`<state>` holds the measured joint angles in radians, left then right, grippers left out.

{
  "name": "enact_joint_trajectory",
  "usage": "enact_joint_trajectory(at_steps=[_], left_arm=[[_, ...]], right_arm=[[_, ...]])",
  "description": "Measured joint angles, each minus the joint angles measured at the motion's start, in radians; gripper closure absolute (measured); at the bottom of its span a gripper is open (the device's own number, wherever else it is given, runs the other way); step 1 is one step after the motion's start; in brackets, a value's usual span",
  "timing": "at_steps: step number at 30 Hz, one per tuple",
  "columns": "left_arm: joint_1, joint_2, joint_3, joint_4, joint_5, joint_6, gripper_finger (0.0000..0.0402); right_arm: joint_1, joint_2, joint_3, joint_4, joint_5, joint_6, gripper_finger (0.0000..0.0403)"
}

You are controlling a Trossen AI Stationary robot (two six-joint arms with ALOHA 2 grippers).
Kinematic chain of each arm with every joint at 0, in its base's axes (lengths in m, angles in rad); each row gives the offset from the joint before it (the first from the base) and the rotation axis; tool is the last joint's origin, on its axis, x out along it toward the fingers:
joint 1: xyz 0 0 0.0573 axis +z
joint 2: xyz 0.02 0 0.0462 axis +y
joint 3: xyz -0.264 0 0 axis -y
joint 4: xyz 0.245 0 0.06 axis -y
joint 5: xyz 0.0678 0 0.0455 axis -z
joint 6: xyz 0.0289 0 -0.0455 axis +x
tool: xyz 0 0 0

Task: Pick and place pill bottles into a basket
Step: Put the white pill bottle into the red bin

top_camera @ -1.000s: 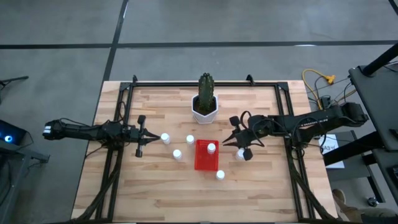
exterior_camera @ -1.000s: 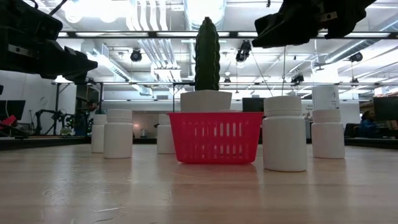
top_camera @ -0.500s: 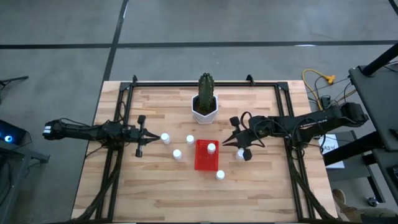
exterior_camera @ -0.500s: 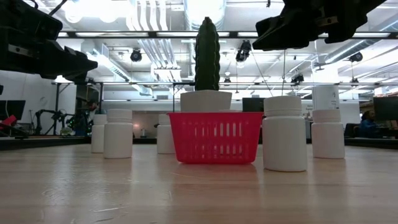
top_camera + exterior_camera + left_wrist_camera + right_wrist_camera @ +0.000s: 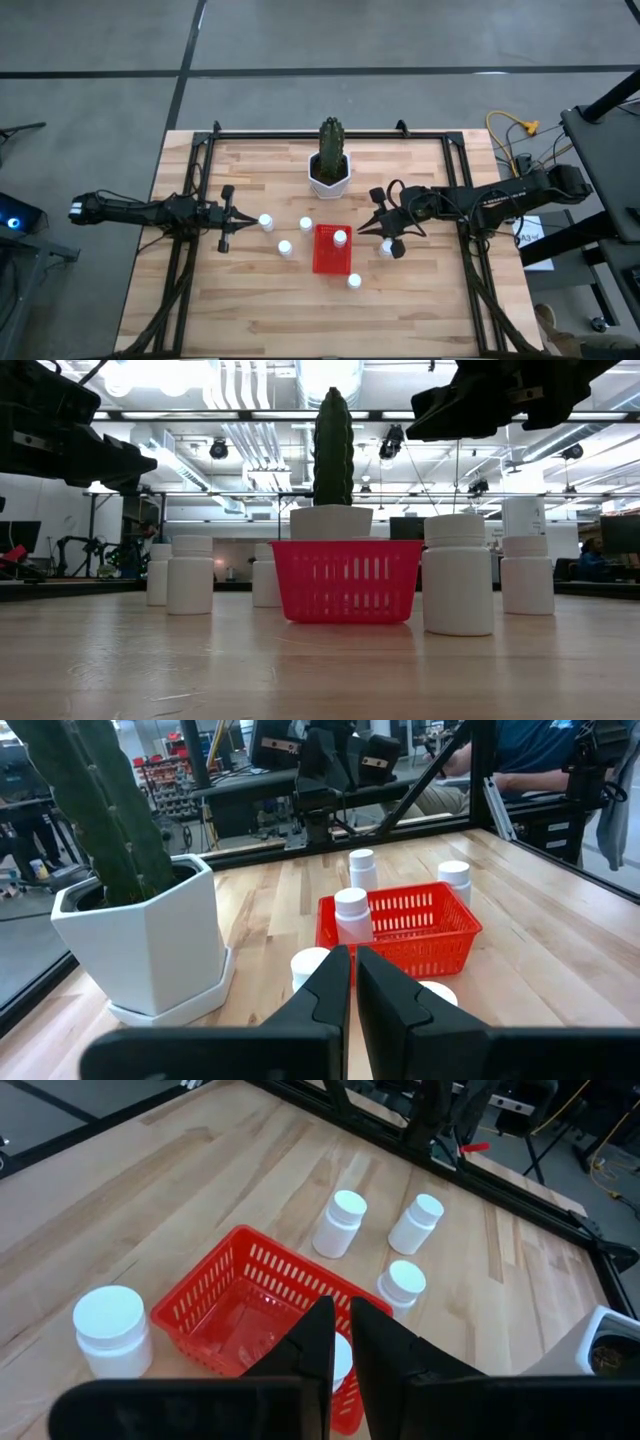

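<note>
The red basket sits mid-table, near side of the white cactus pot. One white pill bottle shows at the basket's far right part; it seems to stand inside, below my right fingers in the right wrist view. Three bottles stand upright on the table left of the basket, one at its near right corner, one to its right. My left gripper is shut and empty, left of the bottles. My right gripper is shut and empty, above the table right of the basket.
The cactus pot stands at the far middle, close behind the basket. Black frame rails run along the table's left, right and far sides. Bare wooden table lies toward the near edge.
</note>
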<state>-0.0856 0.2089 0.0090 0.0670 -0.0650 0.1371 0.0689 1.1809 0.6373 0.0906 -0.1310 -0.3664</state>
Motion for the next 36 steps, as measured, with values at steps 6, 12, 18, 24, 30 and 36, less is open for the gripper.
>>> enact_joint_trajectory(at_steps=[6, 12, 18, 24, 30, 36], left_arm=[[0.000, -0.001, 0.000, 0.000, 0.000, 0.000, 0.0398], [0.000, 0.000, 0.000, 0.000, 0.000, 0.000, 0.0398], [0.000, -0.001, 0.000, 0.000, 0.000, 0.000, 0.0398], [0.000, -0.001, 0.000, 0.000, 0.000, 0.000, 0.0398], [0.000, -0.001, 0.000, 0.000, 0.000, 0.000, 0.0398], [0.000, 0.000, 0.000, 0.000, 0.000, 0.000, 0.0398]], right_arm=[[0.000, 0.000, 0.000, -0.004, 0.000, 0.000, 0.0376], [0.000, 0.000, 0.000, -0.004, 0.000, -0.001, 0.0376], [0.000, 0.000, 0.000, -0.004, 0.000, -0.001, 0.0376], [0.000, 0.000, 0.000, -0.001, 0.000, 0.007, 0.0376], [0.000, 0.000, -0.001, 0.027, 0.000, 0.011, 0.0376], [0.000, -0.001, -0.005, 0.071, 0.000, 0.001, 0.0376]])
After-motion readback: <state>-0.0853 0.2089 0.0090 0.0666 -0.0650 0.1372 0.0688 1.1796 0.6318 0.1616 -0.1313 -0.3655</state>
